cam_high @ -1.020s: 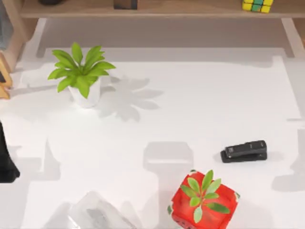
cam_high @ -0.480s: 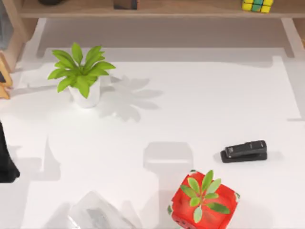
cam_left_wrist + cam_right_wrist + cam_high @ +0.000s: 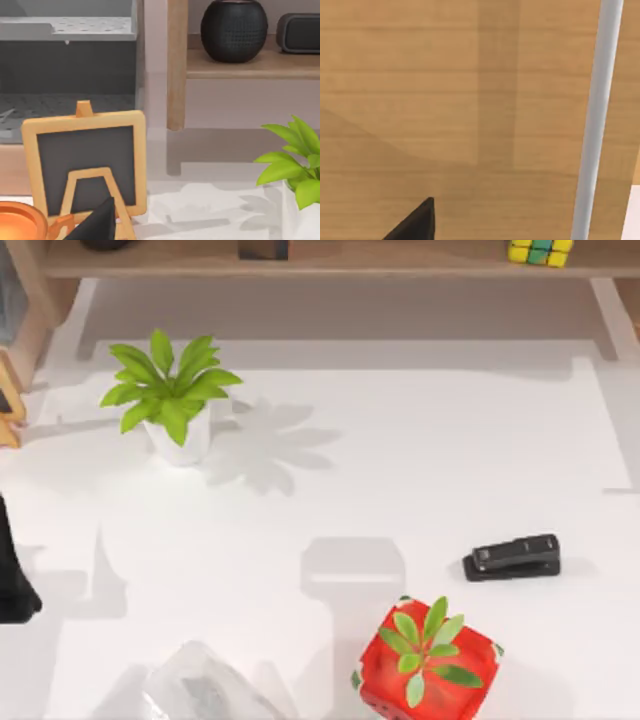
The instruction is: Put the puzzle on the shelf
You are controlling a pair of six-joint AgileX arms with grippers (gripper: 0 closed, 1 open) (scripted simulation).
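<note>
Nothing's moved: puzzle [image 3: 539, 251] sits on shelf [image 3: 400, 260], right end.

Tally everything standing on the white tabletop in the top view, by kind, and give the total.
Plants: 2, green potted plant in white pot, red box with green leaves
Black stapler: 1
Clear crumpled plastic object: 1
Chalkboard easel: 1
Total: 5

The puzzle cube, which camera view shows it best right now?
The top view: the puzzle sits on the shelf near its right end, with yellow, green and blue tiles visible, though the picture's upper edge cuts it off. The left wrist view faces the shelf's other end, and the right wrist view faces wood grain.
</note>
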